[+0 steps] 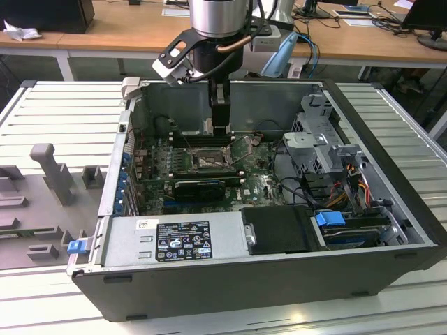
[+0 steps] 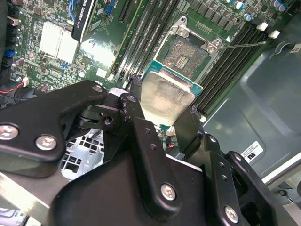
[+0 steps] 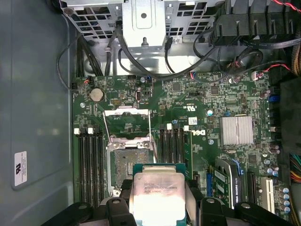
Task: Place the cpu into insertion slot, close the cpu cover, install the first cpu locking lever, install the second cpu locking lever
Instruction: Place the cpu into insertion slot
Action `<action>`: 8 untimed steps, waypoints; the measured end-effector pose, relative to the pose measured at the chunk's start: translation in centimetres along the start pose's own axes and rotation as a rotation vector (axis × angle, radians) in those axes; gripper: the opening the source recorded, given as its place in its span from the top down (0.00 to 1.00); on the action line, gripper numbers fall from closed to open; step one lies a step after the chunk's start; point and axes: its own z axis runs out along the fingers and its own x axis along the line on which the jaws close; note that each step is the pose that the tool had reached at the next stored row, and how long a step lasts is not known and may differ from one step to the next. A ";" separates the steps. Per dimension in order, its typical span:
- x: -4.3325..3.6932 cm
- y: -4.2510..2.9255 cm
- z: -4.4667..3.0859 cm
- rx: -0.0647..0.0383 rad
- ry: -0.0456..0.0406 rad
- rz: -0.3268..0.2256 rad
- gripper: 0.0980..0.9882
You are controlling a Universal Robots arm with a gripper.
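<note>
Pale silvery-beige metal faces the cpu [image 3: 157, 194], a thin square chip on a green carrier edge, its face a little smudged in both wrist views. I judge it light and rigid but fragile. The underside and the slot's contacts would not forgive a scrape or a tilted drop, and the smooth face offers little friction. The edges are therefore the place to hold it, and that is how it is held. The gripper [image 3: 157, 205] has its jaws clamped on the cpu, one black finger [image 2: 136, 106] on each of two opposite sides.

Reading the exterior view from its left, the insertion slot [image 1: 207, 159] comes first. It is a silver-rimmed square on the board with its dark contact field bare [image 2: 188, 54]. At about the same left-right place as the slot the gripper [image 1: 221, 115] hangs above the board. In both wrist views the chip sits over one edge of the slot, apart from it and not seated. The cpu cover [image 3: 126, 109] stands swung open on the far side of the slot from the chip. A thin wire lever [image 2: 244, 44] juts out beside the slot. Well to the exterior view's right of the slot stands a grey drive cage [image 1: 314, 136].
</note>
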 end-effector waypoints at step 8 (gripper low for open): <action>0.01 -0.21 0.67 0.000 0.0003 -0.003 0.52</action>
